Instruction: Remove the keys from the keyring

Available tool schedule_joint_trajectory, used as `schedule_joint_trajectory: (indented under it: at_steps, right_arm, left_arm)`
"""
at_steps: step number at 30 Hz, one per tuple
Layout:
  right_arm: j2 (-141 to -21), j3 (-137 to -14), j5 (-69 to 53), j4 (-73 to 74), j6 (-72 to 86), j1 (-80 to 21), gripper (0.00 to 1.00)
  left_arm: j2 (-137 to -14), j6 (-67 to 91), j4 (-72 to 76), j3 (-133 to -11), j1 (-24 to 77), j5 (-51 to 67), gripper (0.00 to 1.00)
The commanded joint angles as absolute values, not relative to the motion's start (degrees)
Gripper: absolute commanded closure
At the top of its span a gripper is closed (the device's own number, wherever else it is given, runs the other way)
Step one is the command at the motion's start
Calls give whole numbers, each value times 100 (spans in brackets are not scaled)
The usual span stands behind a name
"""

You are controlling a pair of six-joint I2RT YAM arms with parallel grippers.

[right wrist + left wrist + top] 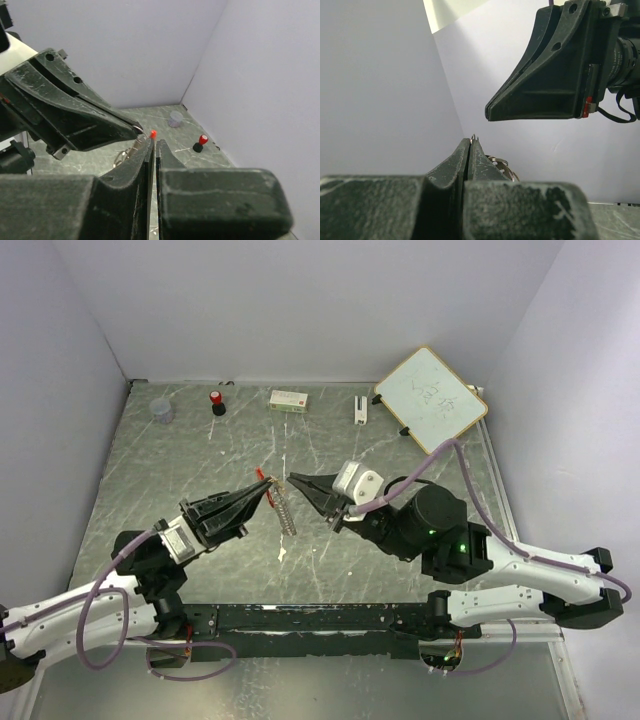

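Note:
My left gripper (268,486) is shut on the keyring (284,510), held above the table's middle. A thin metal end pokes out past its fingertips (470,145), and silvery rings (501,163) show just beyond them on the right. A chain-like cluster hangs below the grip. A red key (262,477) sticks up at the grip; its red tip (153,133) shows in the right wrist view. My right gripper (293,479) is shut on nothing, its tip a little to the right of the keyring, facing the left gripper (134,129). A small pale patch of veining shows on the table below the chain.
Along the back edge stand a clear cup (161,410), a red-capped black bottle (217,402), a green-and-white box (289,399) and a small white object (360,408). A whiteboard (432,400) lies at the back right. White walls enclose the table.

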State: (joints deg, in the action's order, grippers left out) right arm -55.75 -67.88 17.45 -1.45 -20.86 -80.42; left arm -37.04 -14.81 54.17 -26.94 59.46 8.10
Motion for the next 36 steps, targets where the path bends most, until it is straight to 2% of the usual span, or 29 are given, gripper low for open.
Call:
schedule_joint_trajectory:
  at_steps: [1, 18, 36]
  right_arm:
    - [-5634, -6817, 1470, -229, -2081, -8050, 95]
    - [-5648, -6590, 1344, -330, -1870, -8045, 91]
    - [-5757, -6545, 1066, -712, -1925, -8052, 91]
  left_arm:
    - [-3797, -1207, 6093, -2656, 5924, 1008, 93]
    - [-3952, -916, 6974, -2486, 5924, 1178, 93]
    - [-4236, -634, 7759, -2291, 5924, 1300, 93]
